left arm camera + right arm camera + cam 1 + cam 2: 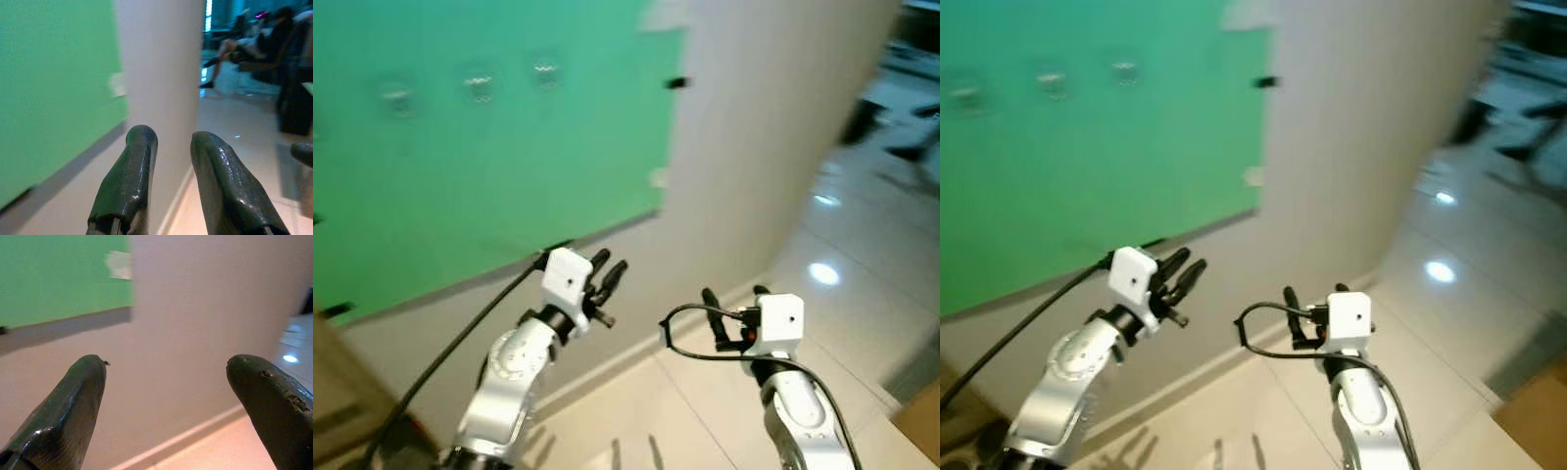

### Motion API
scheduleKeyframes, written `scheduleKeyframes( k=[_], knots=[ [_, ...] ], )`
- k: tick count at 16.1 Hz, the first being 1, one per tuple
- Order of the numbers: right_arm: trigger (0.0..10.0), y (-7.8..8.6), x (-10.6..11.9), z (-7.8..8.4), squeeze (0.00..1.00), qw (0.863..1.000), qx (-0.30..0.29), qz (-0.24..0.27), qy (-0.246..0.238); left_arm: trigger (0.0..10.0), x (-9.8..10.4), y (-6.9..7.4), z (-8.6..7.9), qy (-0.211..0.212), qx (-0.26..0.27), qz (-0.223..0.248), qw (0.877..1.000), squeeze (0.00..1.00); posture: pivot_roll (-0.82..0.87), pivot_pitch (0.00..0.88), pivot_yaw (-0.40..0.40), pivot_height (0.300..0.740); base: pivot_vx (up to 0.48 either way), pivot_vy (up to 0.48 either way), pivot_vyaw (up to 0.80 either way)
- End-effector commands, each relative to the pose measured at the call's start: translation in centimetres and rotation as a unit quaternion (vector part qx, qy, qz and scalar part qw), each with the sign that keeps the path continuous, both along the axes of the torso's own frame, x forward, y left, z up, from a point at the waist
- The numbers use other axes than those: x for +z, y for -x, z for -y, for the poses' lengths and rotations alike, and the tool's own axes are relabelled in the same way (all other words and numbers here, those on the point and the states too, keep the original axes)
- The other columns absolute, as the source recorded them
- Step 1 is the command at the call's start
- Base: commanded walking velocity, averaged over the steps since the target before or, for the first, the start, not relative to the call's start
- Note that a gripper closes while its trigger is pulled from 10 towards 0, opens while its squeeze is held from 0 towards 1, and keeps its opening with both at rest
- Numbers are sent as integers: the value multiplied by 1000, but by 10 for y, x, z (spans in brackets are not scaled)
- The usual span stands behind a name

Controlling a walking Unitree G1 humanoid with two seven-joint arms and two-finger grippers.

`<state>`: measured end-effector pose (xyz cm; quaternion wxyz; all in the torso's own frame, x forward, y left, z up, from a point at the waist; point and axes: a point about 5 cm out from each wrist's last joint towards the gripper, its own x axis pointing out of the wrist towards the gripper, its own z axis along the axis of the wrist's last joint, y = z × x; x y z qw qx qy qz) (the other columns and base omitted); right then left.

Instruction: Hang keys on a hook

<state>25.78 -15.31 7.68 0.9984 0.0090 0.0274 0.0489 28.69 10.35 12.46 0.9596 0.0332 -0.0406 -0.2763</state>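
So I'm basically at the approach stage here, nothing is hung yet. I'm facing a green board (480, 166) mounted on a pale wall (754, 147), and up near its top edge I count three small blurry hooks (478, 86) in a row, too smeared to say much about their shape. My left gripper (607, 272) is raised toward the lower edge of the board; its jaws sit close together with a narrow gap between them, and I can't see anything pinched there. My right gripper (734, 294) is lower and nearer the tiled floor (822, 294), jaws spread wide, nothing between them either. The thing is, I honestly can't spot the keys anywhere, not in either set of jaws and not on the floor or the wall, so where they are right now I can't tell. My guess is the next move is either finding and picking up the keys or, if they're tucked somewhere I can't see, steadying myself, squaring up to the board and lifting an arm well higher, because the hooks sit well above both grippers. Count-wise: two arms, two grippers, one board, three hooks, one black cable (690, 333) looping off my right wrist, and a person (254, 39) sitting in the background.
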Motion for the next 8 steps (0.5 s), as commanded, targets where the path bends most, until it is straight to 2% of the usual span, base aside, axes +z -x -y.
scheduleKeyframes(
  k=[1, 5, 6, 8],
  knots=[
    [10000, -2, 3, 1, 0, 1000, -4, 4, -2, 10000, -3, -2, 0, -14, 2, -4, 1000, 0, -120, 0, -5, 740, 0, 0, -788],
    [10000, 2, -1, 14, 0, 999, -45, 0, -24, 10000, -11, -8, -9, 21, 53, -32, 998, 0, -128, 0, 0, 740, 0, 0, -788],
    [10000, 5, -2, 18, 0, 998, -55, -1, -24, 10000, -13, -12, -16, 22, 83, -39, 996, 0, -130, 0, 0, 740, 0, 0, -788],
    [10000, 11, -5, 20, 0, 998, -55, -5, -15, 10000, -12, -14, -22, 14, 93, -31, 995, 0, -132, 0, -1, 740, 0, 0, -788]
  ],
)
